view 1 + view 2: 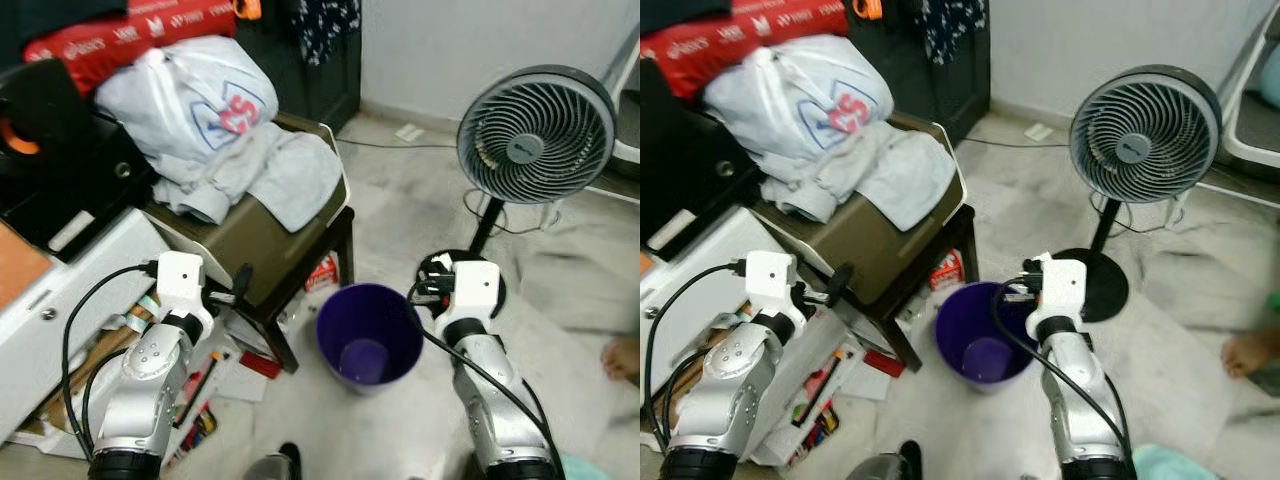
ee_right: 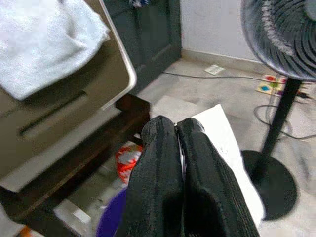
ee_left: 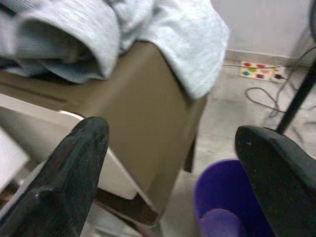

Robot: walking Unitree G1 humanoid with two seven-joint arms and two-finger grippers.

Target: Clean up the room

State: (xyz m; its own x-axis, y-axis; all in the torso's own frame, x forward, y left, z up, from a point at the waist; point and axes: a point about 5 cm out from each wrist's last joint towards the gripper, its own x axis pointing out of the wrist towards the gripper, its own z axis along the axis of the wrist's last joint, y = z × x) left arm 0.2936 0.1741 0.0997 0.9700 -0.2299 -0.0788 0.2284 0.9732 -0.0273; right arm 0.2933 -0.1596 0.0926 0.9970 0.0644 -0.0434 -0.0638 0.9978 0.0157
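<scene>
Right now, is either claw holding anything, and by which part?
The right claw is shut on a white sheet of paper, pinched at its near edge, to the right of the purple bin. The left claw is open and holds nothing.

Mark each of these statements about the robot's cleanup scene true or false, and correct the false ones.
1. The right gripper is shut on a white sheet of paper. True.
2. The purple bin lies tipped over on its side. False: it stands upright on the floor, mouth up.
3. The left gripper is open, holding nothing. True.
4. The standing fan sits on top of the brown box. False: the fan stands on the floor; grey clothing lies on the box.
5. A white plastic bag rests on the clothing pile. True.
</scene>
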